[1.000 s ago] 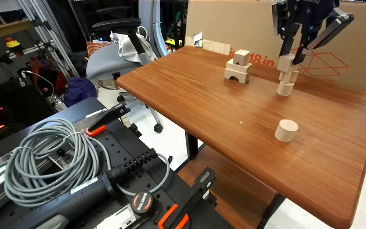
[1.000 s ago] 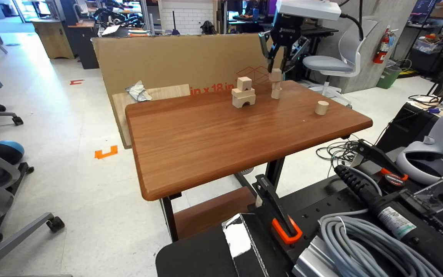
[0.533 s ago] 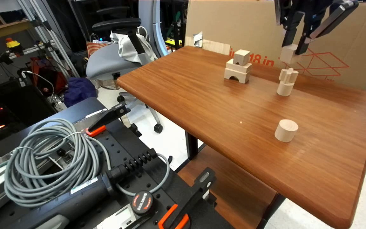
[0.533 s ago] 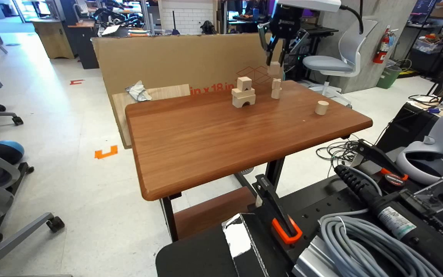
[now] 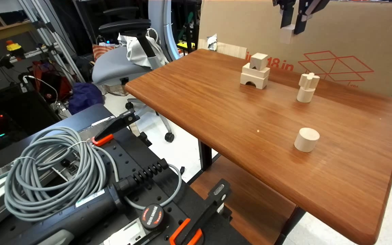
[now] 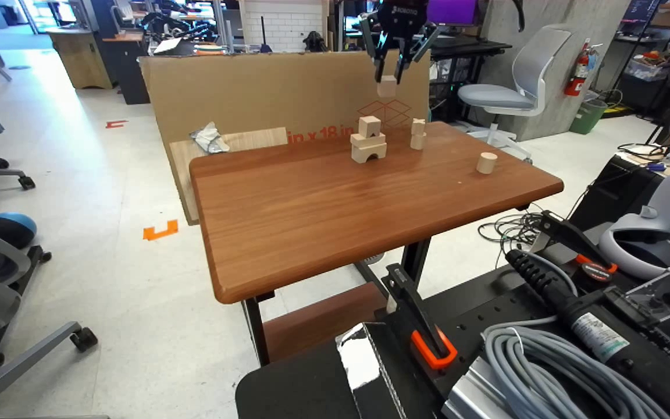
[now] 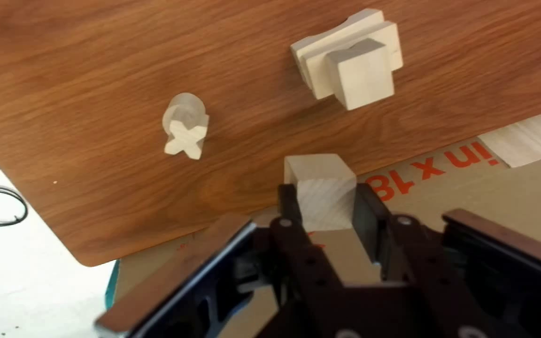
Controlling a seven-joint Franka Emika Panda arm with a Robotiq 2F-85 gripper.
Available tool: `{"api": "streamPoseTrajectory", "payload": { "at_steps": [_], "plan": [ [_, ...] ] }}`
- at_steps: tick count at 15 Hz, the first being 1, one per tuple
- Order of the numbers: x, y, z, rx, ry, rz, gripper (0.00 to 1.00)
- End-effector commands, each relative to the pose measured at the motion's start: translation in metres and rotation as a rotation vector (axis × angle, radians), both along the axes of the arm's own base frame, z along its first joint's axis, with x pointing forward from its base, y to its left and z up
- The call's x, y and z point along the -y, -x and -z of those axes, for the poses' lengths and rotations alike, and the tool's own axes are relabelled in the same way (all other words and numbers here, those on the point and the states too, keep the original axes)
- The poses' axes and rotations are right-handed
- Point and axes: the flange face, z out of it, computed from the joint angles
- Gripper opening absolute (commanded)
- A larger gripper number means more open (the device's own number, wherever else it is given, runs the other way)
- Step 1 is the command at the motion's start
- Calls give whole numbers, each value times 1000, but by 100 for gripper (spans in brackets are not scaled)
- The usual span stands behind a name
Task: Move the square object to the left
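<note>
The square object, a plain pale wood cube [image 7: 325, 199], is held in the air between the fingers of my gripper [image 7: 328, 192]. The cube also shows in both exterior views [image 5: 287, 34] [image 6: 387, 87], above the table's back edge area. Both fingertips touch its opposite sides. A short tower stands below: a cross-shaped block [image 5: 309, 81] on a small round cylinder [image 5: 305, 95]. A stack stands beside it: an arch block [image 5: 253, 81] at the bottom, a flat block [image 5: 255, 71] on it, and a notched block [image 5: 259, 61] on top.
A larger round cylinder [image 5: 306, 140] stands alone on the brown table [image 5: 209, 88]. A tall cardboard sheet [image 6: 253, 87] stands along the table's back edge. A desk chair [image 6: 501, 93] is behind it in an exterior view.
The cube was at the top of the cross-block tower. My gripper has lifted it off and carried it up and sideways toward the arch stack. The other blocks have not moved.
</note>
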Motion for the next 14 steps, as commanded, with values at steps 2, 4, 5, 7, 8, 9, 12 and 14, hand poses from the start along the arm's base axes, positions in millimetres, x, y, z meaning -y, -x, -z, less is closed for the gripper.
{"api": "streamPoseTrajectory", "payload": {
  "at_steps": [2,4,5,7,8,9,12,14],
  "plan": [
    [-33,1,3,25,-20,-59,8],
    [-43,1,1,35,-33,-94,8],
    [-46,0,1,35,-40,-109,8],
    [-49,-1,-1,22,-69,-136,8],
    [-49,-2,0,13,-88,-147,8],
    [-48,-1,2,5,-98,-160,8],
    [-44,4,8,-8,-104,-206,8],
    [-39,7,11,-17,-87,-229,8]
  ]
}}
